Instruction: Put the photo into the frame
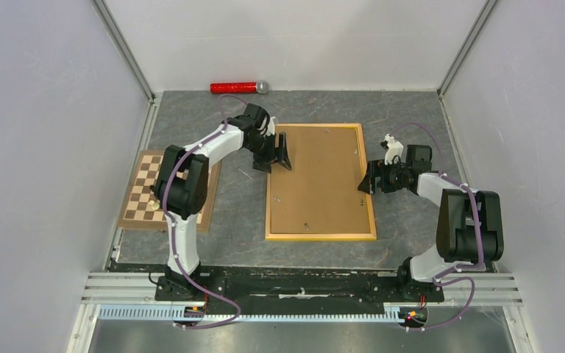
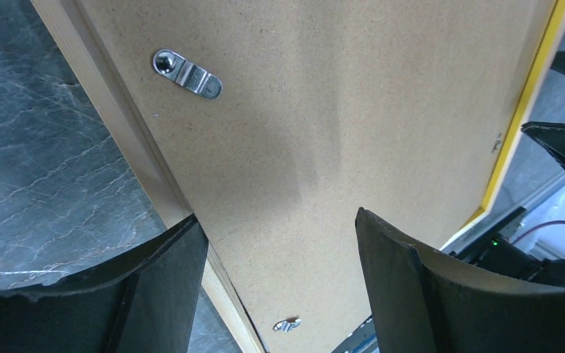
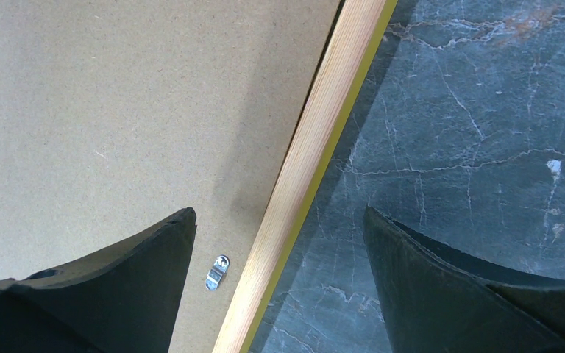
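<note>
The frame (image 1: 321,237) of yellow-orange wood lies flat in the middle of the table with the brown backing board (image 1: 320,180) seated in it. The photo is hidden. My left gripper (image 1: 278,153) is open and empty, straddling the frame's left rail (image 2: 129,136) from above. In the left wrist view (image 2: 279,250) the board (image 2: 338,110) and a metal clip (image 2: 187,73) show. My right gripper (image 1: 368,179) is open and empty above the right rail (image 3: 316,140). The right wrist view (image 3: 279,250) also shows the board (image 3: 132,110) and a clip (image 3: 218,272) between the fingers.
A brown-and-cream chessboard (image 1: 147,191) lies at the left under the left arm. A red cylinder (image 1: 237,87) lies against the back wall. White walls close in the grey table on the left, right and back.
</note>
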### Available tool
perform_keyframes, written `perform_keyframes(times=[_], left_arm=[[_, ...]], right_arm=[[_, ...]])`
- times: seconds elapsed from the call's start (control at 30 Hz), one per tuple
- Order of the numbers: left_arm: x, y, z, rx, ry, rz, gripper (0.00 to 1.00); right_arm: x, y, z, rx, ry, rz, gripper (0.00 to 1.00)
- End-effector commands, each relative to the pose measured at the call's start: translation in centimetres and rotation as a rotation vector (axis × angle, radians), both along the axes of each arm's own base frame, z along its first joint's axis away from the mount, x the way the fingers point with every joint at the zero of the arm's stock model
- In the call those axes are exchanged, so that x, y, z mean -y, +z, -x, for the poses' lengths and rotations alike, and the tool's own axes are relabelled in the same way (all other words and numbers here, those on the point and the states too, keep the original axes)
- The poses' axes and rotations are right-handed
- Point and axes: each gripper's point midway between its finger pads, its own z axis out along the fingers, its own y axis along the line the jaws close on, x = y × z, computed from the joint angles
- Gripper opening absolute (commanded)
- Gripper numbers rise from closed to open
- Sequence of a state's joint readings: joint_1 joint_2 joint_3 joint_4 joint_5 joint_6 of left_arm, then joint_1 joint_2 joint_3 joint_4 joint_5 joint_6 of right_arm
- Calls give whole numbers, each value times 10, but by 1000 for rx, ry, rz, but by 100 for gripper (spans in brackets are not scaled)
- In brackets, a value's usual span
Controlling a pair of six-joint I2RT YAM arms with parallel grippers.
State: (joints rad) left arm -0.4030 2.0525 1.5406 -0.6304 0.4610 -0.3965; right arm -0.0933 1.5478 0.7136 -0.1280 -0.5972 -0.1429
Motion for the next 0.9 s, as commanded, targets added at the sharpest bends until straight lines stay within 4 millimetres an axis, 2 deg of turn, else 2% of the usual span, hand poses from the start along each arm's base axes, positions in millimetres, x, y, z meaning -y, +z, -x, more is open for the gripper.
perform_keyframes(times=[0.0,0.33,0.63,0.73,0.87], left_arm=[[8,12,-9,101,-77,-31,79],[10,10,-16,154,-122,-115,79],[9,1,-16,184,-158,-149,77],[8,1,-14,204,-167,-145,72],[8,3,-13,233,-185,-140,59]], right_arm=[[1,-5,0,-17,5,18,87],[-6,-4,0,-10,36,6,87],[-12,-12,4,-45,67,-22,87],[-12,-13,4,-48,68,-20,87],[-11,-15,4,-51,68,-17,87]])
